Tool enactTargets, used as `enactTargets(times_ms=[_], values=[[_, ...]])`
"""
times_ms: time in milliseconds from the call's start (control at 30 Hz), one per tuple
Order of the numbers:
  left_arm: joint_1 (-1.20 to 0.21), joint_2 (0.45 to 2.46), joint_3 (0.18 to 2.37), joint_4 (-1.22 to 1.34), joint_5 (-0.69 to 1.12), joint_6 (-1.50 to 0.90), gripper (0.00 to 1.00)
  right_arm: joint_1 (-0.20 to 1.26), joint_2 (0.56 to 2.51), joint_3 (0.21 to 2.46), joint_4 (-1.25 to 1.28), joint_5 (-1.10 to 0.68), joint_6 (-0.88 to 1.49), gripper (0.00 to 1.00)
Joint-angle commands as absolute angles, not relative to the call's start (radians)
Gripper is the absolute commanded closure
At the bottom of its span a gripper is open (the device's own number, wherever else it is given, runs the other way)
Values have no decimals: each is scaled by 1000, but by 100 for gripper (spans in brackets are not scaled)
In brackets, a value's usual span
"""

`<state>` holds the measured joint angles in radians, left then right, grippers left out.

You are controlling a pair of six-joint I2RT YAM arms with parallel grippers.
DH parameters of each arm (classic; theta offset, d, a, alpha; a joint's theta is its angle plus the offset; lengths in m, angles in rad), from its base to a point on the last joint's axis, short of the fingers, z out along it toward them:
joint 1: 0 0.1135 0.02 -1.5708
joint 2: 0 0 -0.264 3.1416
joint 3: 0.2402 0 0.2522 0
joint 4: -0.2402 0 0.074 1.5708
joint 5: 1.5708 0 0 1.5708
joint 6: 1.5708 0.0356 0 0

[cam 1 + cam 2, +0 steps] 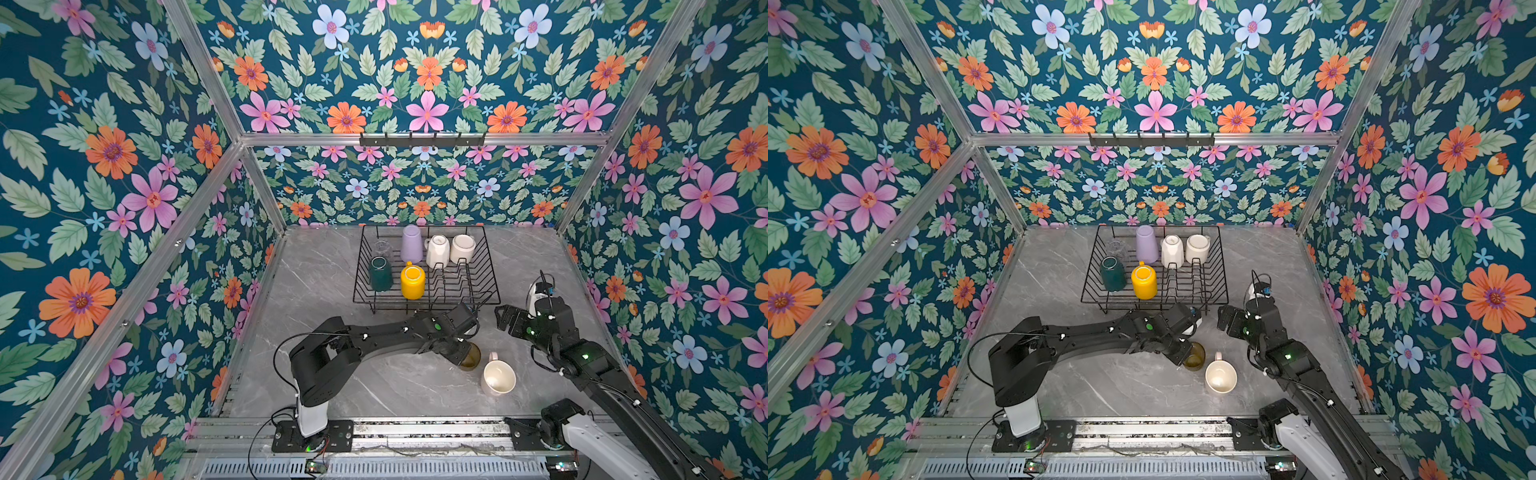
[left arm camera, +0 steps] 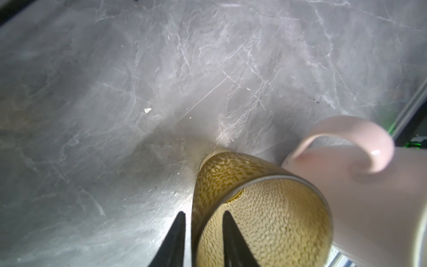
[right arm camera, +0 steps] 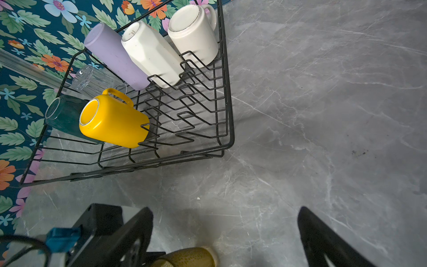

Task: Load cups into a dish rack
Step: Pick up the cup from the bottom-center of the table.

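An olive-brown glass (image 1: 471, 358) (image 2: 265, 208) stands on the grey table in front of the dish rack (image 1: 493, 270). My left gripper (image 1: 463, 355) (image 2: 203, 213) is closing on its wall, one finger inside and one outside. A pale pink mug (image 1: 498, 376) (image 2: 360, 185) stands mouth up, just right of the glass. My right gripper (image 1: 505, 320) (image 3: 224, 217) hovers open above the table, right of the left wrist, holding nothing. In the rack sit a lilac tumbler (image 1: 411, 244), two white mugs (image 1: 437, 251), a dark green mug (image 1: 380, 274), a yellow mug (image 1: 412, 282) and a clear glass (image 1: 382, 249).
The rack's front right part holds only bare divider prongs (image 3: 184, 104). Flowered walls with aluminium posts close the table in on three sides. A black hook rail (image 1: 422, 139) hangs on the back wall. The arm bases sit on a rail along the front edge.
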<state>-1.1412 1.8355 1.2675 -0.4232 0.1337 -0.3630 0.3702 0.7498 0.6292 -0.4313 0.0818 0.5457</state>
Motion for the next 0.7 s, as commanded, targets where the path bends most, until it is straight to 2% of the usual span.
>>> enactTargets(times_ms=[0,100,433,533,667], values=[[-1142,1832,1274,-441,131,-359,83,370,751,629,-431,86,544,3],[-1142,1831,1272,-452,112,-357,100,369,754,631,-427,80,544,3],[-1137,1727,1221,-504,-13,-346,100,369,752,638,-408,49,549,3],[-1103,1641,1169,-525,-72,-332,100,370,750,648,-399,5,554,3],[-1038,1463,1091,-465,-22,-292,100,369,762,665,-368,-77,558,3]])
